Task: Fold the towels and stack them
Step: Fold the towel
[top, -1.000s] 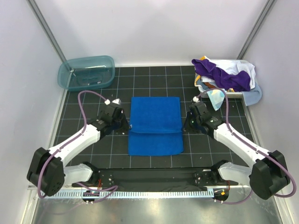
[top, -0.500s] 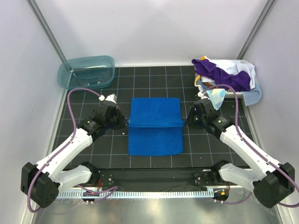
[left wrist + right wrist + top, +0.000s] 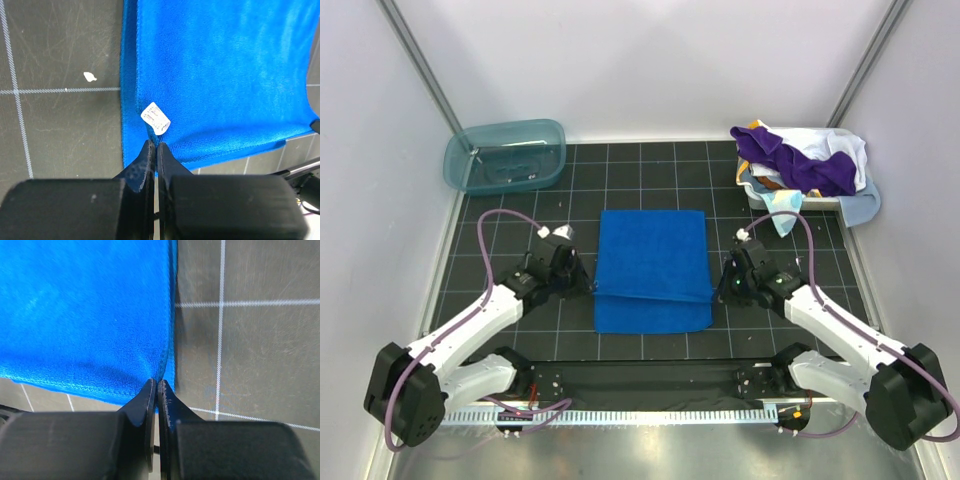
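A: Item: blue towel (image 3: 215, 75), spread ahead of both pincers, folded-over edge between the tips.
B: Grip: left gripper (image 3: 153, 145), right gripper (image 3: 154, 382), each clamped on a corner. Handling: draw evenly toward the hem behind; match edges.

The left gripper (image 3: 153, 145) has its two black fingers pressed together on the hemmed edge of the royal blue towel (image 3: 220, 75), just below a small white label (image 3: 155, 118) sewn to that edge. The towel spreads over the black, white-gridded table (image 3: 60, 125), and a small white speck (image 3: 90, 76) lies on the bare surface near the towel's side
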Controlling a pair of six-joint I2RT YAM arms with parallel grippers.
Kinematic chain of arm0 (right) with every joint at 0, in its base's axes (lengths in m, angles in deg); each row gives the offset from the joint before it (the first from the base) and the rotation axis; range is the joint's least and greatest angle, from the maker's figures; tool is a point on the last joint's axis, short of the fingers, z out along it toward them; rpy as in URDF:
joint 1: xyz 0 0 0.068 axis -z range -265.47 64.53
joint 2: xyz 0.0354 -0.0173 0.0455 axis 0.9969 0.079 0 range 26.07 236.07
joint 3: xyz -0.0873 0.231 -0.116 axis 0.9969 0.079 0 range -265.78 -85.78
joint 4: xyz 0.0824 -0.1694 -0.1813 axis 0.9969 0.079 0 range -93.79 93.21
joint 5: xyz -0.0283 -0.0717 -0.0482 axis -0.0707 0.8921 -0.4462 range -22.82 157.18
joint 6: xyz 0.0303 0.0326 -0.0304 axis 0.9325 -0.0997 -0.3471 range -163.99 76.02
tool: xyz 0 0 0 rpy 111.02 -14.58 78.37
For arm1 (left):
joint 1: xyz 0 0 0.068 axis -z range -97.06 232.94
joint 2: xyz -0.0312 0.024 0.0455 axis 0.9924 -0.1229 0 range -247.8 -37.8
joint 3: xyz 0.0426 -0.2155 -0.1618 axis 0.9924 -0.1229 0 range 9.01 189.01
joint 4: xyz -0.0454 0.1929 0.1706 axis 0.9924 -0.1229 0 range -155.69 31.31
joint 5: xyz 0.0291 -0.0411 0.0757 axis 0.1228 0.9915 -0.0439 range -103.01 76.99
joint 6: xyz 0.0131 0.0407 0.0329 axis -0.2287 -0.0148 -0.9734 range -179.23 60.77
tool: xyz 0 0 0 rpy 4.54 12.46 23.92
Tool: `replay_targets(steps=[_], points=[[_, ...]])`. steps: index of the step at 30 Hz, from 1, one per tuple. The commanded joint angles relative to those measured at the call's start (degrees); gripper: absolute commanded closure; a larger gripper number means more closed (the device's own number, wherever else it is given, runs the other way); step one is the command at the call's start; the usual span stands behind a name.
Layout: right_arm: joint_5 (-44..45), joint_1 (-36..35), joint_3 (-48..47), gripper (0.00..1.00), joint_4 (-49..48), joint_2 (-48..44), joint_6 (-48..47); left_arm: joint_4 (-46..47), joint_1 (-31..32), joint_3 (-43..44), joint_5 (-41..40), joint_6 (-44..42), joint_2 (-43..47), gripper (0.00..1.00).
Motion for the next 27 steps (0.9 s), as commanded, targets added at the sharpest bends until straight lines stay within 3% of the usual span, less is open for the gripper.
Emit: replay_targets(steps=[1,8,14,27], points=[[0.18,-0.05,3.73,0.99,-1.93,-0.08,0.3,1.84,-0.22,-2.57,-1.67,-0.1,0.11,1.0],[-1.14,-0.93,7.61,0.99,-5.27,1.24,1.62,4.48,0.22,-7.32,-1.67,0.87,-0.77,1.0],[0.09,-1.02,5.6,0.99,-3.52,0.71,1.53,4.4,0.22,-5.58,-1.67,0.87,-0.77,1.0],[5.53,-1.11,-17.49,0.98,6.15,4.75,-2.33,-5.09,0.22,12.17,-3.43,-2.99,-1.12,1.0]])
